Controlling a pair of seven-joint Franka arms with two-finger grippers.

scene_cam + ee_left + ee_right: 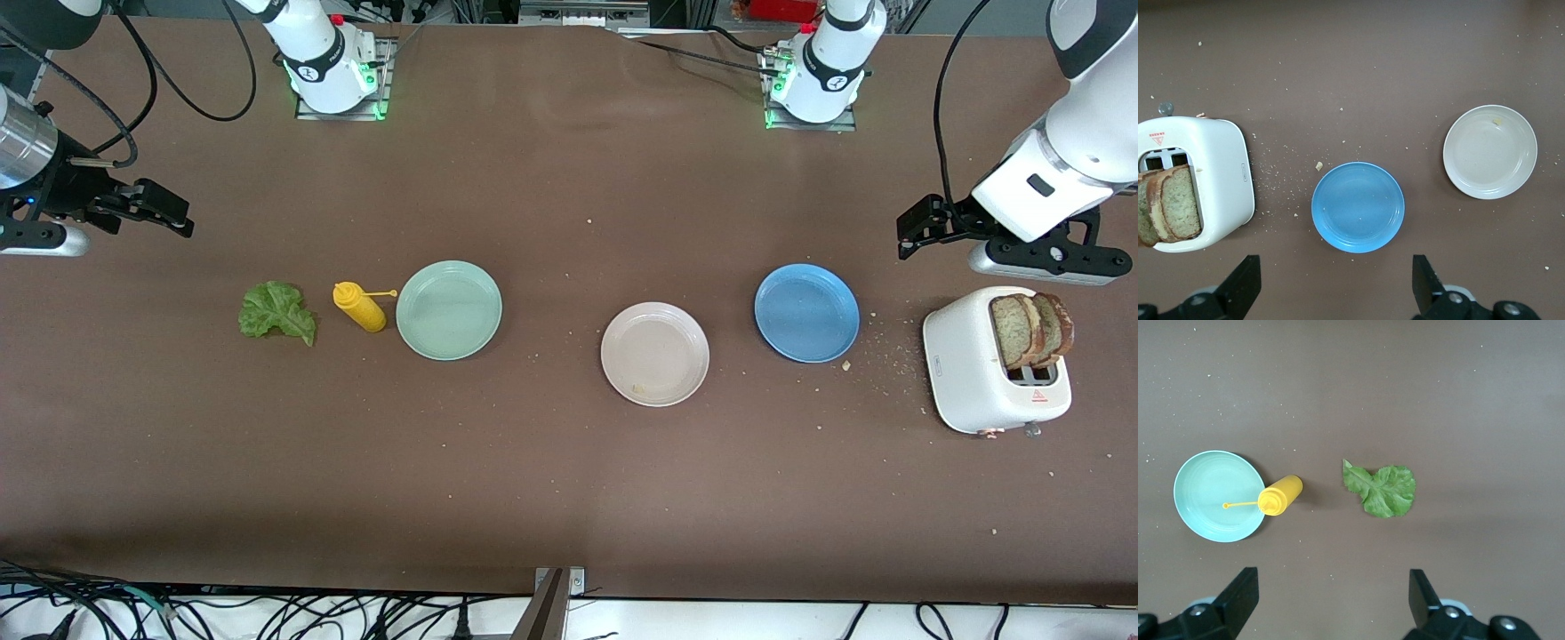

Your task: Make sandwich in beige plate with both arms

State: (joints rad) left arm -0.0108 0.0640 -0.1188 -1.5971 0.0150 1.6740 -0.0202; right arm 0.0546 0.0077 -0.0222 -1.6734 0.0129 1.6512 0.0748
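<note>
The beige plate [655, 354] [1490, 152] lies near the table's middle, holding only a crumb. Brown bread slices [1031, 329] [1171, 210] stand upright in a white toaster's slots at the left arm's end of the table. A ruffled green lettuce leaf [277, 311] [1381, 490] lies flat on the table at the right arm's end. My left gripper [917, 227] [1336, 283] hangs open and holds nothing, over bare table beside the toaster and the blue plate. Over bare table by the lettuce, my right gripper [173, 213] [1333, 600] is open too, with nothing between its fingers.
A white toaster [978, 373] [1218, 173] has crumbs scattered around it. A blue plate [806, 312] [1358, 207] lies between the toaster and the beige plate. A mint-green plate [449, 310] [1219, 496] and a yellow squeeze bottle [360, 307] [1279, 495] sit beside the lettuce.
</note>
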